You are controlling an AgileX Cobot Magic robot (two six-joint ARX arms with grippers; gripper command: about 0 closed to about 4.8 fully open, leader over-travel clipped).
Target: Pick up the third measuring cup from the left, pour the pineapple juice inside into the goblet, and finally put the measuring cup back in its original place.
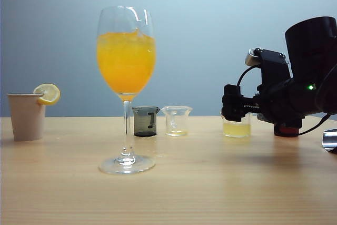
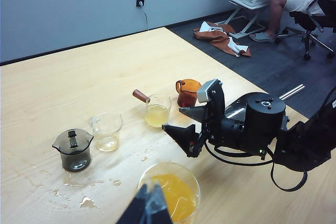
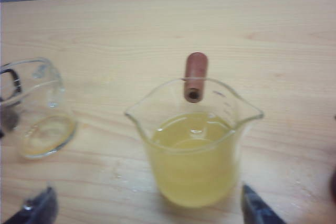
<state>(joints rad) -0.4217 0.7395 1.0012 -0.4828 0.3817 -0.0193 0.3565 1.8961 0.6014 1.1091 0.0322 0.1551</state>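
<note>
Four measuring cups line the table behind one goblet (image 1: 126,88) of orange drink as the right gripper (image 3: 147,208), jaws wide and empty, nears the third measuring cup (image 3: 194,145) of pineapple juice (image 3: 191,166); the left gripper (image 2: 149,208), apparently closed, hovers above the goblet.

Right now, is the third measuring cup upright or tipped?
Upright: the third measuring cup stands on the table, juice level inside.

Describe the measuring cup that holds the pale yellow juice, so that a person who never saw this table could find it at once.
Start from the tall goblet of orange drink on the wooden table; a row of small cups stands behind it. The third measuring cup is the clear one right in front of the open right gripper. Only it holds pale yellow pineapple juice and has a short reddish-brown handle.
</note>
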